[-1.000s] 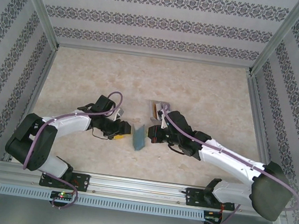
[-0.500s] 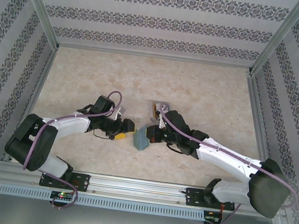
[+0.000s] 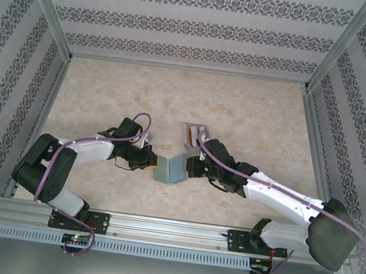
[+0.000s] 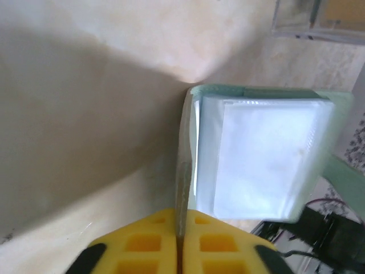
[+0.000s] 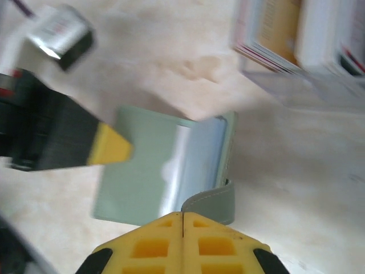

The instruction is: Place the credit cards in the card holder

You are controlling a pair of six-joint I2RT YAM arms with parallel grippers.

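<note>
Looking at the small flat sage-green bifold card holder [image 3: 169, 170]: it is held up half-open over the beige marbled tabletop [image 3: 107, 92], toward the near edge, right between the two grippers.

Hard to read:
- Top view: both side edges of the holder sit under the fingers.
- Left wrist view: the holder's inside is washed out to a glossy whitish rectangle. Card or clear pocket window, can't tell.
- Right wrist view: motion-blurred. There's a pale bluish sheen along the inner fold, same doubt.
- Thin rectangular plastic credit cards [image 5: 282, 28], tan-orange and whitish, stand in the clear plastic slotted rack [image 5: 302, 91] just behind the holder. They're blurred and cut off by the frame top, so the count isn't readable.

Left gripper [image 4: 179, 222]: yellow fingers are pressed together, with the thin edge of the holder's cover pinched in the seam. From the right wrist, its yellow fingertip sits on the holder's left edge.

Right gripper [image 5: 182, 220]: yellow fingers are closed with no gap visible. The holder's grey-green closing tab [image 5: 212, 201] curls down to the fingertips. Can't tell whether it's actually pinched.
</note>
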